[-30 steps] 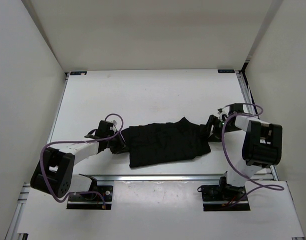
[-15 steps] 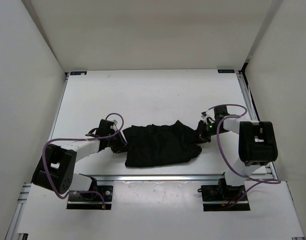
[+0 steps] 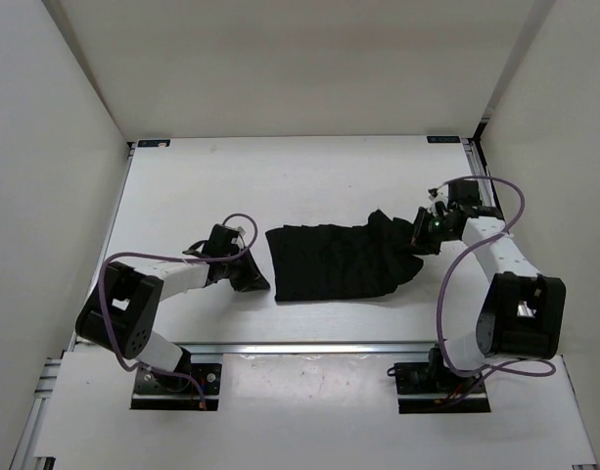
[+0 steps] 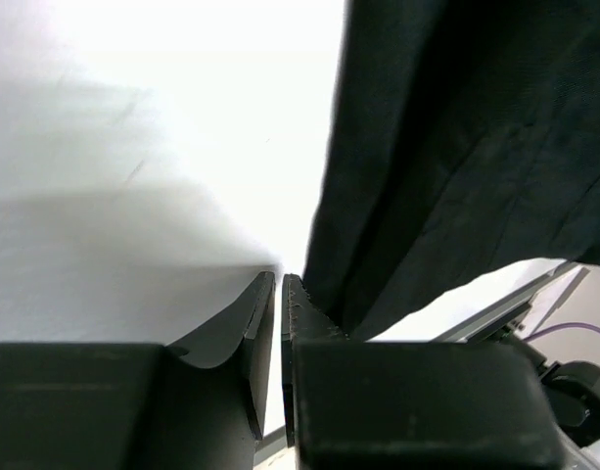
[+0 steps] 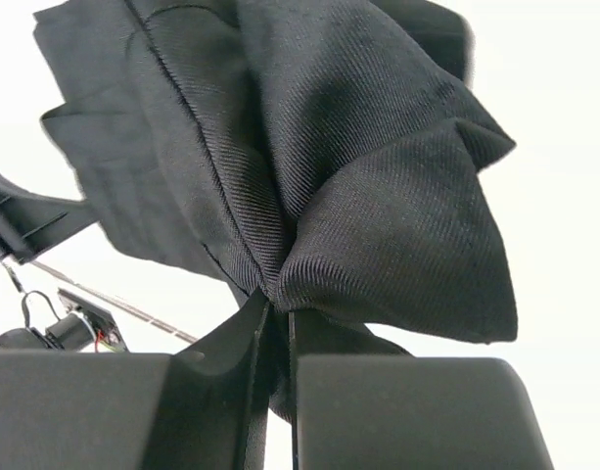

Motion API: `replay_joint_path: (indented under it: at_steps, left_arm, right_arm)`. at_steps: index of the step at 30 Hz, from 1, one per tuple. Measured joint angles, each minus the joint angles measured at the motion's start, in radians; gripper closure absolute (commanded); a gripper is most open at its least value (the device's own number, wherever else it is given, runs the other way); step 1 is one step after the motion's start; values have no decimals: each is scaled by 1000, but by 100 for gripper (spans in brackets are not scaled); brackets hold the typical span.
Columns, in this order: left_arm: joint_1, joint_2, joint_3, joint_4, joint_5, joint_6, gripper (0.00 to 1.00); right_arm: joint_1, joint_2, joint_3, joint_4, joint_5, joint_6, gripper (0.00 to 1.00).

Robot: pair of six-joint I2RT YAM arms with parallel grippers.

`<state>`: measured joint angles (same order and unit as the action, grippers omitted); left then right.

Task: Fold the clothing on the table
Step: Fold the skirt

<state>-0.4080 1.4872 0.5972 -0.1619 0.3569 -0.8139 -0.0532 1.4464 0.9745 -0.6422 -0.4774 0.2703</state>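
The black clothing (image 3: pixel 334 262) lies in a bunched, roughly rectangular heap on the white table (image 3: pixel 280 181), right of centre. My right gripper (image 3: pixel 424 235) is shut on its gathered right end. In the right wrist view the twill fabric (image 5: pixel 358 196) bulges out from between the jaws of the gripper (image 5: pixel 278 308). My left gripper (image 3: pixel 247 278) rests low on the table just left of the clothing's left edge. In the left wrist view its jaws (image 4: pixel 280 282) stand almost together with only white table showing between them, and the clothing (image 4: pixel 456 147) hangs beside the right finger.
An aluminium rail (image 3: pixel 309 346) runs along the table's near edge, with both arm bases on its near side. Small blue marks (image 3: pixel 155 143) (image 3: pixel 441 139) sit at the far corners. White walls close in the left, right and far sides. Purple cables loop off both arms.
My right gripper has shut on the clothing's right end and drawn it to the right. The clothing's left edge has slid clear of my left gripper, which has moved slightly right.
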Motion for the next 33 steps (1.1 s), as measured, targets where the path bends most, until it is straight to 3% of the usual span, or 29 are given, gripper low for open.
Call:
replay_joint_path:
  at_steps: [7,11,16,20,23,28,33]
  left_arm:
    - [-26,53,59,13,-1,-8,81]
    - [-12,55,114,-13,29,-6,81]
    - [31,62,415,-127,51,51,87]
    - [24,61,595,-29,115,58,97]
    - [-16,82,581,62,172,24,100]
    - [-132,260,529,186,242,-55,100]
    - [-185,426,539,179,242,-80,100]
  right_arm:
    - [180,-39,118,-10,5,53,99]
    - [171,-39,109,-6,2,63,100]
    - [100,-39,61,-7,4,61,100]
    - [79,-31,49,-6,4,57,100]
    - [72,-28,44,-3,3,53,100]
    - [63,0,44,5,4,44,100]
    - [60,23,45,8,4,38,100]
